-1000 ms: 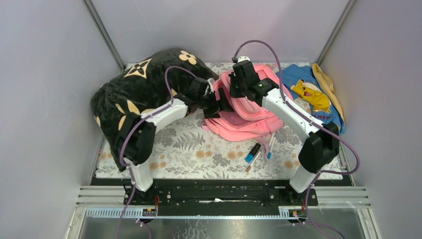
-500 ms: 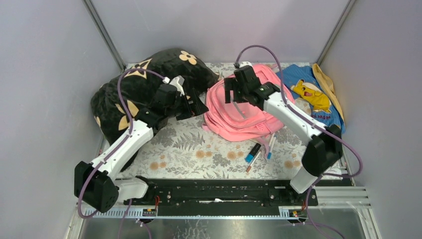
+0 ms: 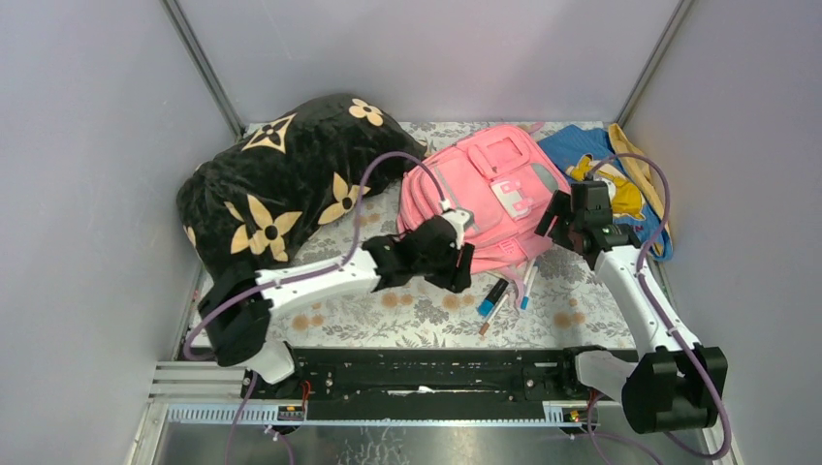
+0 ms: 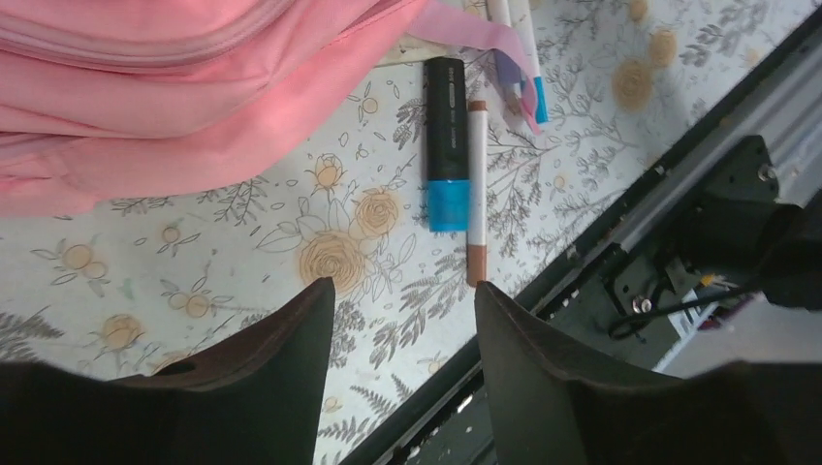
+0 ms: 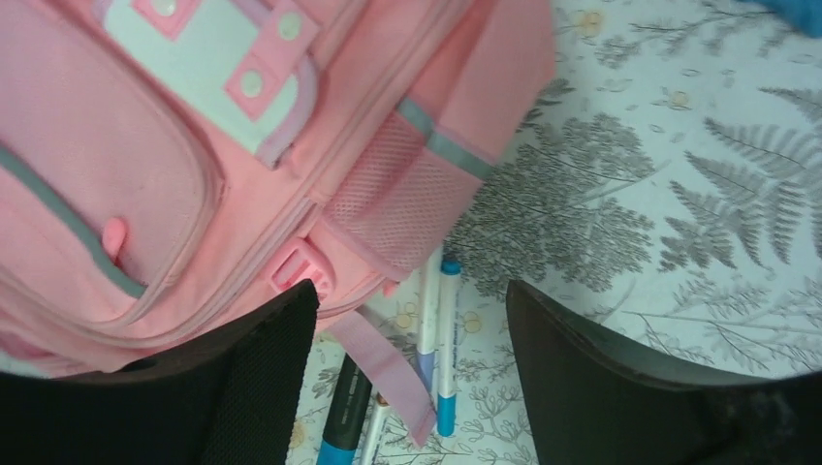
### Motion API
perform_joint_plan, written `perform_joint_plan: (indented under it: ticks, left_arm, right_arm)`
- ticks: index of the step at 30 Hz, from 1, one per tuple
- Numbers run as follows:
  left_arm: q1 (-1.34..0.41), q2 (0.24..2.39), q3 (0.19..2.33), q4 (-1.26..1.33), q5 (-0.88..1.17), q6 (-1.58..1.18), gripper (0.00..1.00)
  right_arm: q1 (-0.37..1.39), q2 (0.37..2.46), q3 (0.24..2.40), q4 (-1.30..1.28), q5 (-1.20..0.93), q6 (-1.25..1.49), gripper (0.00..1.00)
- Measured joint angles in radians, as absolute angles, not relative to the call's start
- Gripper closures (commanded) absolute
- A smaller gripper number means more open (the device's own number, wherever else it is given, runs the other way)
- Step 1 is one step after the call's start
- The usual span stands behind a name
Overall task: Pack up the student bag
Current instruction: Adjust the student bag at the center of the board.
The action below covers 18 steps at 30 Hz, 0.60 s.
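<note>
The pink student bag [image 3: 485, 184] lies front up at the back middle of the floral mat, its white-and-pink patch [image 3: 511, 197] showing. My left gripper [image 3: 458, 263] hovers over the mat at the bag's near edge. In the left wrist view the left gripper [image 4: 402, 291] is open and holds nothing, with the bag [image 4: 145, 87] above it. To the bag's right, my right gripper [image 3: 560, 221] is also open and empty. The right wrist view shows this gripper [image 5: 412, 295] over the bag's mesh side pocket [image 5: 402, 199] and a loose pink strap [image 5: 383, 373].
Several pens lie on the mat just in front of the bag: a black marker with a blue cap [image 4: 446, 145], a white pen with a brown end [image 4: 476, 194] and white-and-blue pens [image 5: 448, 349]. A black flowered pillow [image 3: 281, 184] fills the left, a blue cartoon cloth [image 3: 635, 228] the right. The black rail [image 3: 426, 363] runs along the front.
The left arm swung from the pillow side to the bag's near edge, its jaws a little narrower. The right arm let go and drew back to the bag's right side. The bag now lies flat, front up.
</note>
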<state>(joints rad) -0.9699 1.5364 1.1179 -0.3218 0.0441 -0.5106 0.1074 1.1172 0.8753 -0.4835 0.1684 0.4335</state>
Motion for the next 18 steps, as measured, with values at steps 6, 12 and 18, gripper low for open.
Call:
perform_joint_plan:
  ticks: [6,12,18]
  left_arm:
    - [-0.977,1.601,1.123,-0.301,-0.033,-0.574,0.32]
    - [-0.679,1.361,0.986,-0.316,0.010,-0.665,0.30]
    - [-0.544,1.205,0.969,-0.369,0.024,-0.689,0.29]
  right_arm:
    - [0.242,1.311,1.025,-0.490,0.139,0.389,0.22]
    - [0.535,1.650,1.360,-0.464,0.195,0.274,0.20]
    - [0.631,1.935,1.617,-0.474,0.255,0.158,0.21]
